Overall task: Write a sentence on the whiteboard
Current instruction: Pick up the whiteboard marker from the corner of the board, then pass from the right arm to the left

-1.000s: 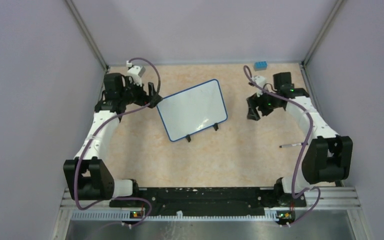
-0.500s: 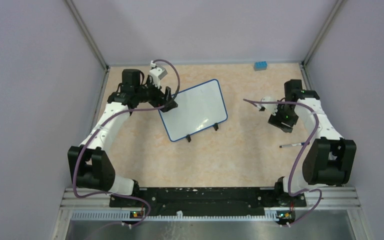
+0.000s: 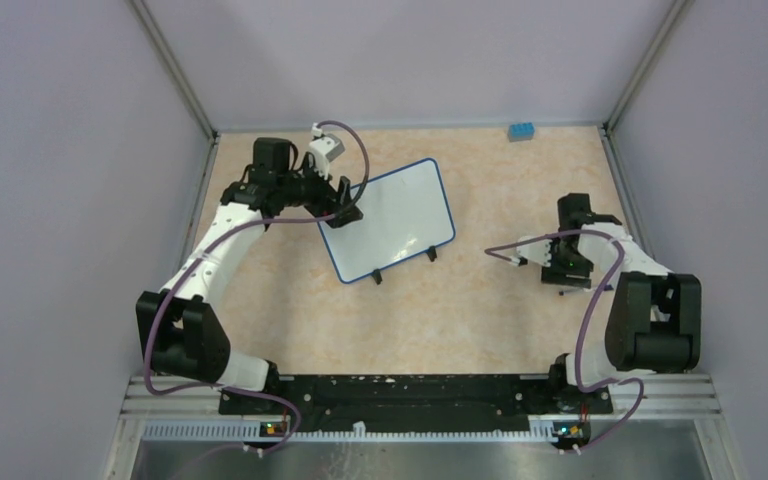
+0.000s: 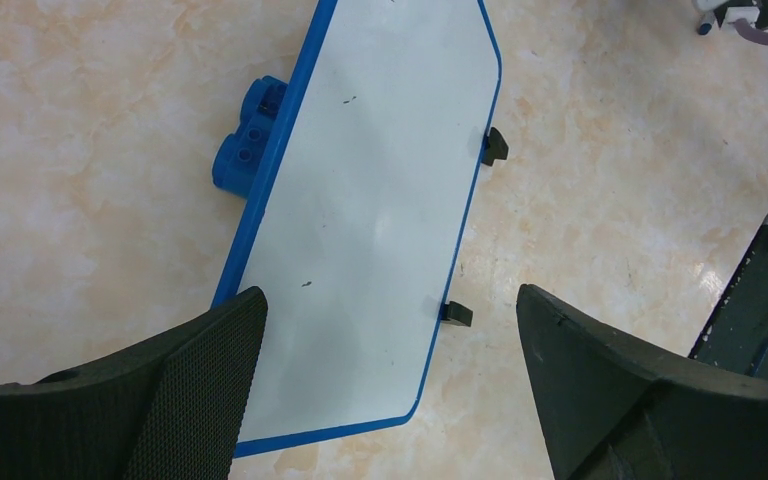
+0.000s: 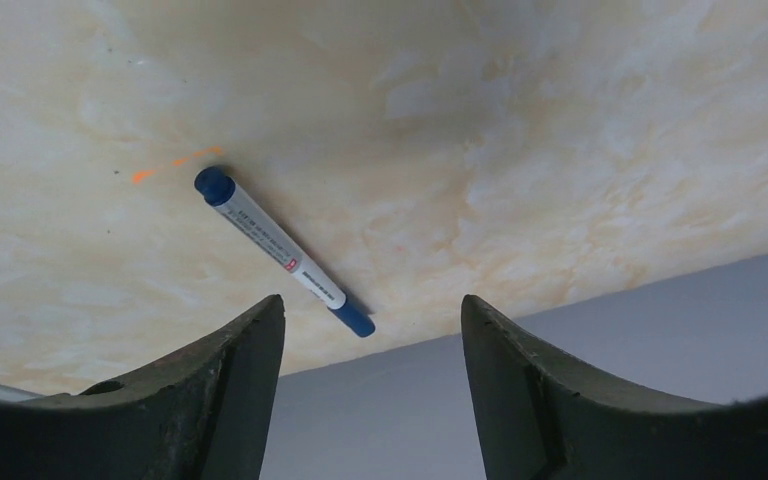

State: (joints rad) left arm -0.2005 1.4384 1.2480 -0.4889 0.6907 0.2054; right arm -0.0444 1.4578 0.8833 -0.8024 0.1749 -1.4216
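Observation:
The whiteboard (image 3: 385,218), white with a thin blue frame and two black feet, lies tilted mid-table. Its face (image 4: 380,200) is blank apart from a few dark specks, and no sentence shows on it. My left gripper (image 3: 345,212) hovers open over the board's left corner, and in the wrist view its jaws (image 4: 390,300) straddle the board's near end without touching it. A white marker with blue ends (image 5: 280,250) lies on the table close to the right wall. My right gripper (image 3: 572,270) hangs open just above it (image 5: 372,300), holding nothing.
A blue toy brick (image 3: 521,130) sits at the back right by the wall. Another blue brick (image 4: 245,140) peeks from under the board's far long edge. Grey walls close in three sides, and the right wall (image 5: 610,350) is right beside the marker.
My left gripper has moved right, from beside the board to over its left corner. My right arm has swung back toward the near right and now sits over the marker.

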